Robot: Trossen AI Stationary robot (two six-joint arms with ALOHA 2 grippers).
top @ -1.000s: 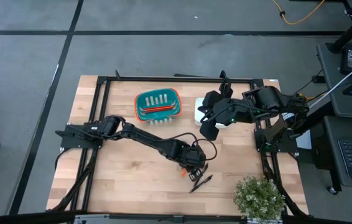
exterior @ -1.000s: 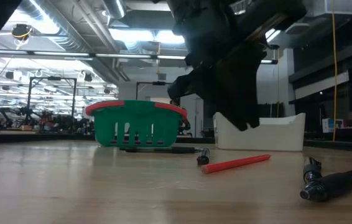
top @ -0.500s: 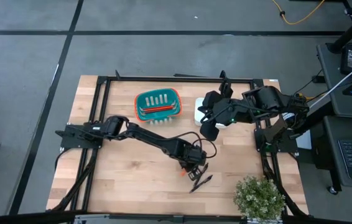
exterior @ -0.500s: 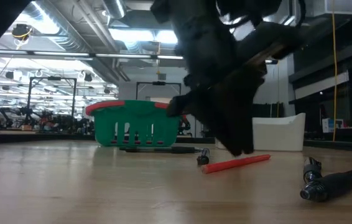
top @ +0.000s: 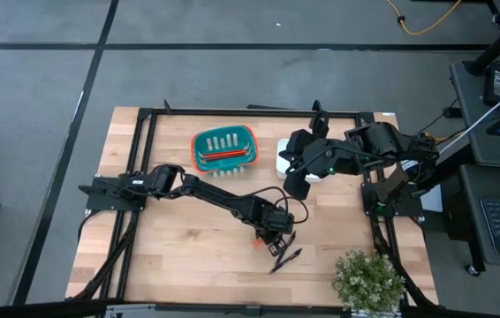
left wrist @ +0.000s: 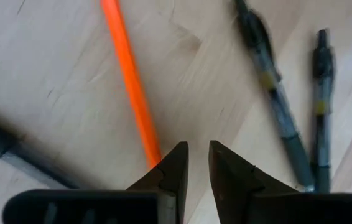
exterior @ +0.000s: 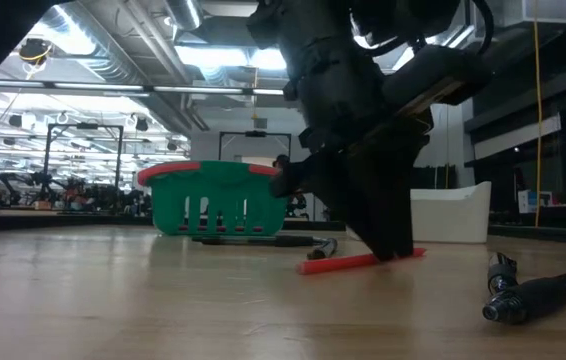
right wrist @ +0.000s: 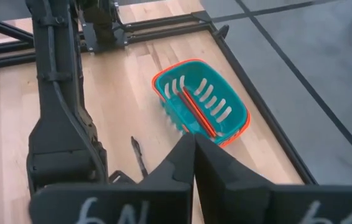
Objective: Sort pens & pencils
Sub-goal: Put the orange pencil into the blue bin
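Observation:
A red-orange pencil (left wrist: 129, 81) lies on the wood; its end runs under one finger of my left gripper (left wrist: 198, 149). That gripper has come down to the table (exterior: 393, 250) and stands open, with bare wood in the narrow gap. Two black pens (left wrist: 275, 93) lie side by side just beyond it, and a third dark pen (left wrist: 14, 155) lies on its other side. The teal basket (top: 224, 150) at the far side holds more pencils (right wrist: 198, 115). My right gripper (right wrist: 194, 149) hangs shut, high over the white bin (top: 285, 157). My left gripper touches the pencil's end (left wrist: 154, 155) with the outer side of one finger (left wrist: 173, 165); nothing is between the two fingers. The fingers slant steeply down from above. The pencil lies flat on the table.
A potted plant (top: 369, 278) stands at the near right corner. One more black pen (right wrist: 138, 155) lies on the wood near the basket. Black frame rails (top: 144, 124) run along the table's edges. Bare wood lies left of my left arm.
My left gripper has sunk to the table beside the loose pencil and its fingers have narrowed slightly. The pencil has slid a little toward the table's left edge, staying flat on the wood.

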